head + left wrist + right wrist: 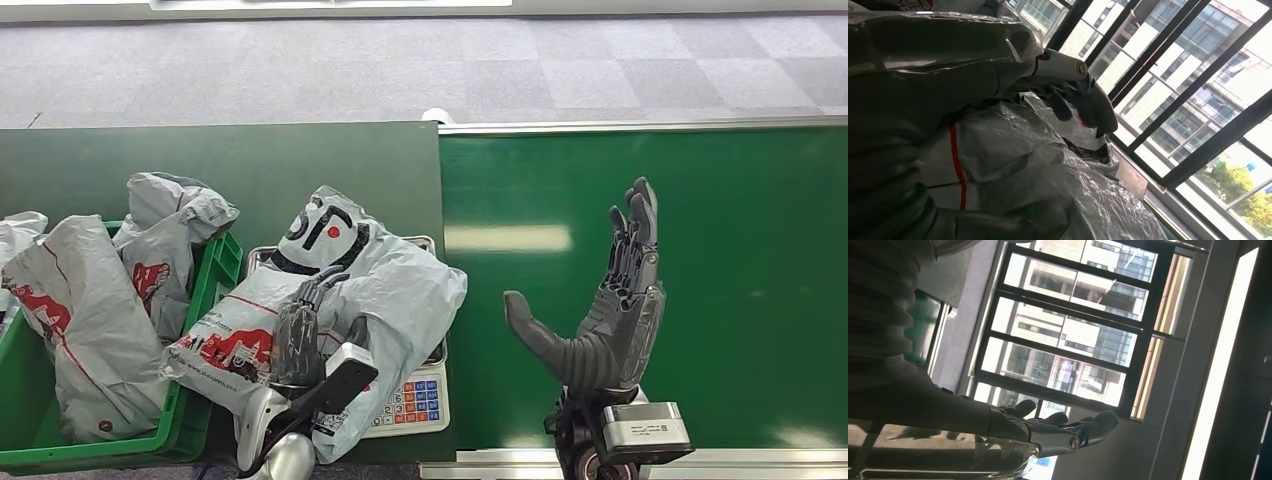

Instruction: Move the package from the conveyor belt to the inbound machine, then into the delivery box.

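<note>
From the head camera I see my left hand point(298, 335) wrapped around the grey plastic package point(350, 290), fingers over its top and the thumb against its near edge, so it is grasping the bag. The package lies on the inbound machine point(420, 395), a weighing scale whose coloured keypad shows at about five o'clock from the bag; the bag covers most of the metal platter and droops over its left rim. At nine o'clock from the scale sits the green delivery box point(222, 270), holding other grey bags point(85, 310) with red print, one of them leaning over the box's far corner. My right hand point(610, 310) hovers above the green conveyor belt point(740, 280) at three o'clock, released, fingers straight and together, thumb spread wide, palm facing left, holding nothing. In the left wrist camera the crinkled package point(1013, 165) with its red stripe sits tight against the hand.
</note>
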Motion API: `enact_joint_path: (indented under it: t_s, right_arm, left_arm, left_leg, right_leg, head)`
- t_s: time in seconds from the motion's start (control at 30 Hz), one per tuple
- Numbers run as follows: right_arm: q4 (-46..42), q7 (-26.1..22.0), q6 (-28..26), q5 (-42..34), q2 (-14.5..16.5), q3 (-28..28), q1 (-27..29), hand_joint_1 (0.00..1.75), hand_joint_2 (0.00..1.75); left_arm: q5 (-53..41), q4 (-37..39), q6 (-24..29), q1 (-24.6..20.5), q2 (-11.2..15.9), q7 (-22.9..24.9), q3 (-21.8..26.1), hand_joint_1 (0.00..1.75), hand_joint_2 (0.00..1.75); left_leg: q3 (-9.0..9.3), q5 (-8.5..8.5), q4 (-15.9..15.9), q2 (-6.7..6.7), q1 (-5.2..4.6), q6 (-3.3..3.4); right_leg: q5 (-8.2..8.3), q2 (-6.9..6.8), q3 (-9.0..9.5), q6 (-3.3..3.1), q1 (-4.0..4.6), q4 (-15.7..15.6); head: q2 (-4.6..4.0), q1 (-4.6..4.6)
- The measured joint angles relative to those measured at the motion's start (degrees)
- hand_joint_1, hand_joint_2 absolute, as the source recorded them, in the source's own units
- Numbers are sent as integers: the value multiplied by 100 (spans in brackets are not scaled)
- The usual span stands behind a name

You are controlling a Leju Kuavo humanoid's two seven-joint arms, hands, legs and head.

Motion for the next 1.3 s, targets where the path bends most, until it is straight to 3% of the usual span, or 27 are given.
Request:
enact_joint_path:
  t_s: [0.8, 0.93, 1.07, 1.3]
  right_arm:
    - [-7, -85, -30, -53, -34, 2, 80, 0, 175]
    - [-7, -78, -44, -45, -34, -1, 32, 0, 175]
    - [-7, -72, -121, -49, -34, -1, -30, 0, 175]
    - [47, -85, -7, -308, -34, -3, -82, 0, 175]
  left_arm:
    - [-472, 558, -632, -220, -11, 377, -39, 174, 175]
    - [316, 500, -292, -198, -40, -224, -18, 175, 175]
    - [1604, -73, 36, -53, -33, -882, 20, 175, 175]
    - [2408, -1325, 260, 209, 52, -1246, 118, 175, 175]
  left_leg:
    - [10, 0, 0, -2, 0, 0]
    - [10, 0, 0, -1, 0, 0]
    - [9, 0, 0, -2, 0, 0]
    - [2, 0, -1, -2, 1, 0]
  right_leg:
    - [0, -3, 17, 0, 0, 0]
    - [0, -2, 17, 0, 0, 0]
    - [0, -2, 14, 0, 0, 1]
    - [-2, -2, 7, -1, 1, 1]
  head:
    - [0, -1]
    - [0, 0]
    - [0, -2]
    - [0, -1]
